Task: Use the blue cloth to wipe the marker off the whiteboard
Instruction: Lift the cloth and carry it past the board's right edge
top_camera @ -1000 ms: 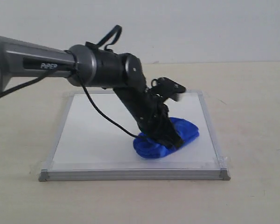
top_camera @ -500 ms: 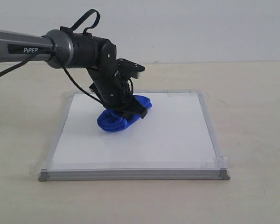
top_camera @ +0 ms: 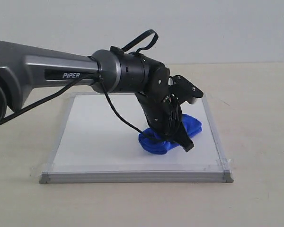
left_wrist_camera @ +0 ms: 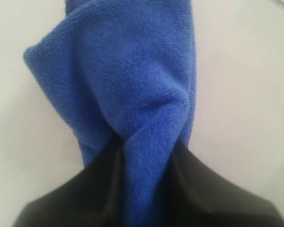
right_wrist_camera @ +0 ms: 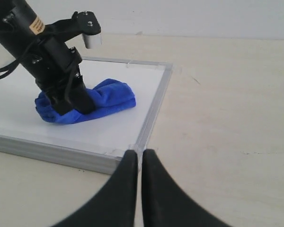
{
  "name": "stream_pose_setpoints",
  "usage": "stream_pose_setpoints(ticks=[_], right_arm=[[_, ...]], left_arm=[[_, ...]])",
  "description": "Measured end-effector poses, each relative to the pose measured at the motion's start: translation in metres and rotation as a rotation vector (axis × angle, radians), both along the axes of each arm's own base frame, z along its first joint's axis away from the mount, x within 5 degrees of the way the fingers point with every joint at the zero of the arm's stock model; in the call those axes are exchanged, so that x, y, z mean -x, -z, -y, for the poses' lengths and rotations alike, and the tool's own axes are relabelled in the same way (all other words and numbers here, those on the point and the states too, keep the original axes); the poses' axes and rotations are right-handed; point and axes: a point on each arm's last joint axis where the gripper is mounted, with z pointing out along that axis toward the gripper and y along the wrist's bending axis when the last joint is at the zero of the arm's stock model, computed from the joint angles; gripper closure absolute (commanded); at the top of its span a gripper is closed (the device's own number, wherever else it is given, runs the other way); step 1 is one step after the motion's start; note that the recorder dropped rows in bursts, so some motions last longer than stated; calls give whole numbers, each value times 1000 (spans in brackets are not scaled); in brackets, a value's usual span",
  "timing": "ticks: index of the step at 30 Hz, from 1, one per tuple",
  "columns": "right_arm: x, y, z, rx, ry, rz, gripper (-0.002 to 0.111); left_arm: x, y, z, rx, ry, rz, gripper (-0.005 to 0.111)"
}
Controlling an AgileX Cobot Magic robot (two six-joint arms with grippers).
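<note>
The blue cloth (top_camera: 168, 137) lies bunched on the whiteboard (top_camera: 99, 137), towards its front right part. My left gripper (top_camera: 180, 139) is shut on the blue cloth (left_wrist_camera: 132, 85) and presses it onto the white surface; the dark fingers (left_wrist_camera: 199, 189) pinch a fold of it. The right wrist view shows the same cloth (right_wrist_camera: 104, 101) under the left arm, near the board's frame (right_wrist_camera: 154, 106). My right gripper (right_wrist_camera: 139, 156) is shut with nothing in it, well above the table beside the board's front right corner. No red marker line shows on the board.
The board rests on a beige table (top_camera: 255, 118), with a pale wall behind. The left arm (top_camera: 47, 71) reaches across the board from the left, a black cable (top_camera: 113, 113) hanging under it. Clear tape (top_camera: 226, 164) marks the board's corners.
The left gripper swept the cloth from the front right to the back left of the board, and has now come back to the front right.
</note>
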Motion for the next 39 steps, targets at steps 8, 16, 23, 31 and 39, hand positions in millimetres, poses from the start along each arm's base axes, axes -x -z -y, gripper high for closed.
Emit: stream_pose_setpoints(ticks=[8, 16, 23, 31, 39], right_arm=[[0, 0, 0, 0, 0, 0, 108], [0, 0, 0, 0, 0, 0, 108], [0, 0, 0, 0, 0, 0, 108], [0, 0, 0, 0, 0, 0, 108], [0, 0, 0, 0, 0, 0, 108]], left_arm=[[-11, -9, 13, 184, -285, -70, 102], [-18, -47, 42, 484, -424, -144, 102], [-20, -58, 51, 592, -507, -136, 102], [-16, -52, 70, 740, -631, -137, 102], [-15, -23, 79, 746, -683, -159, 102]])
